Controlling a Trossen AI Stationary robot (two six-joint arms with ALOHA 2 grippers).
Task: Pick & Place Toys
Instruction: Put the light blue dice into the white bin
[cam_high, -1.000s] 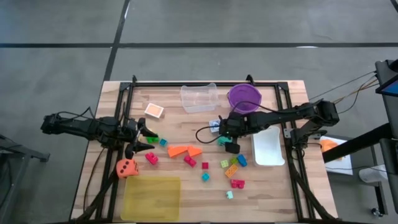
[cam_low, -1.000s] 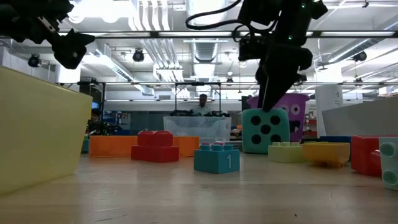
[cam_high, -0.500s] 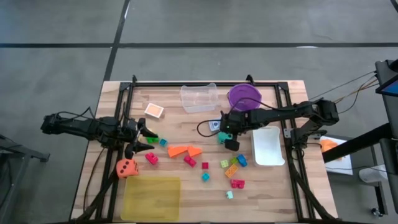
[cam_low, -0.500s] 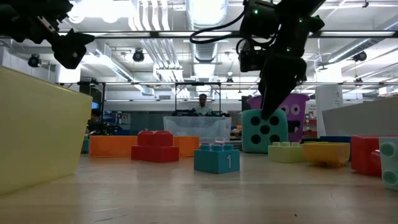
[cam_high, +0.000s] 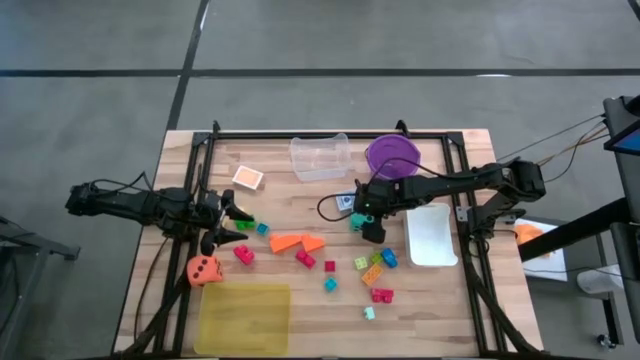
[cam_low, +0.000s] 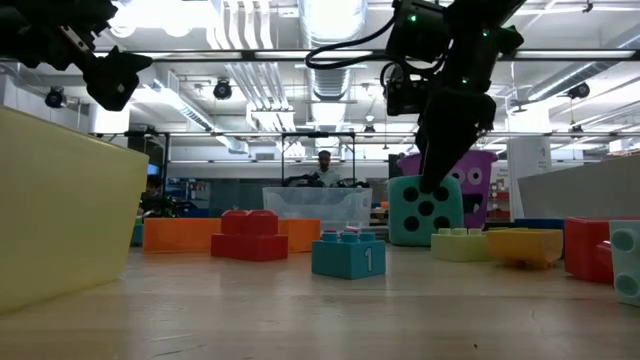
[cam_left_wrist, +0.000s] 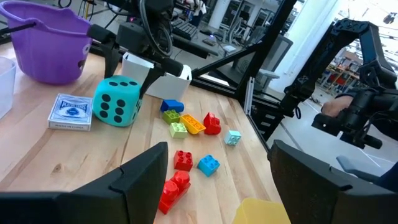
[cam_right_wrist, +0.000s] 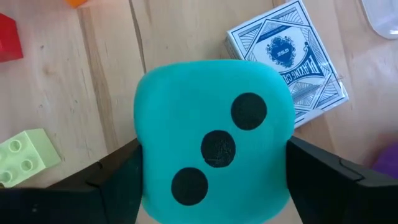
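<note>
- The right tool hung directly over the teal die, one dark finger on each side of it; whether the fingers pressed the die or only flanked it could not be told from the wrist view.
- The teal die sat on the wooden surface near the middle, just beside a blue card pack and below the purple bucket in the high view.
- In the low view the die stood on the surface with the right arm coming down onto it from above.
- The left tool waited toward the left side of the surface with its fingers spread and nothing between them, close to a small green brick.
- Two orange wedge pieces lay near the centre, with red and pink bricks close by.
- A cluster of green, yellow, blue and red bricks lay below the die and to the lower left of the white tray in the high view.
- The orange die rested near the left edge, just above the flat yellow tray.
- A clear plastic tub stood at the far side, next to the purple bucket, and an orange card pack lay to its left.
</note>
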